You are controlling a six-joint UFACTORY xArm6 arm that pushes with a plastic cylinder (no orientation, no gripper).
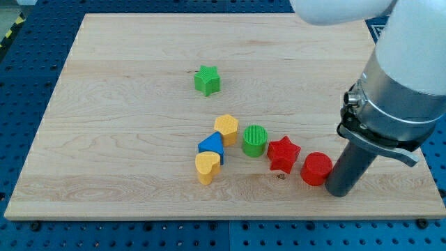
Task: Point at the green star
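The green star (207,80) lies alone on the wooden board (125,125), a little left of centre toward the view's top. My tip (341,192) rests on the board at the view's lower right, just right of the red cylinder (316,169), touching or nearly touching it. The green star is far from my tip, up and to the view's left.
A cluster sits below the star: a yellow hexagon (226,128), a blue block (211,146), a yellow heart (207,166), a green cylinder (255,140) and a red star (283,154). The arm's large grey body (401,90) fills the view's right.
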